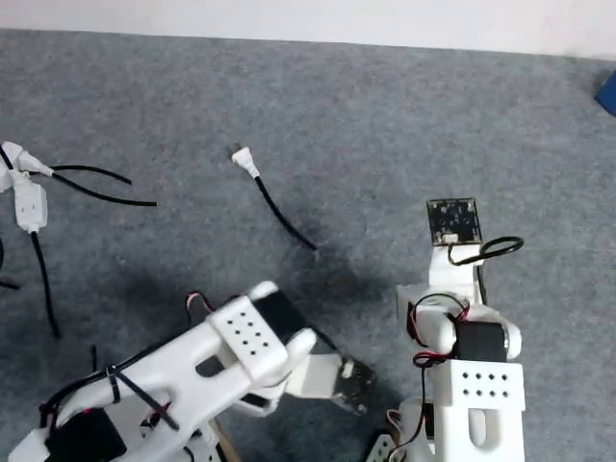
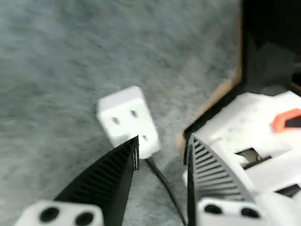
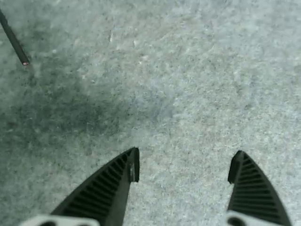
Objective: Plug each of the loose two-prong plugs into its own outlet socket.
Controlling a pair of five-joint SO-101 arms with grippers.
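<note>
Grey carpet (image 1: 385, 106) covers the whole surface. Beyond the plug (image 1: 243, 157) a pale wall (image 1: 289, 17) runs along the carpet's far edge, and a blue corner (image 1: 608, 91) shows well to the plug's right. The plug lies loose, its short black cord (image 1: 284, 221) trailing toward the arms. Well left of the plug sits a white socket (image 1: 29, 200) with cords. Nearer than the plug, the left gripper (image 2: 162, 145) stands parted, one fingertip just beside a second socket (image 2: 126, 120). The right gripper (image 3: 184, 165), nearer and right of the plug, gapes wide over carpet.
</note>
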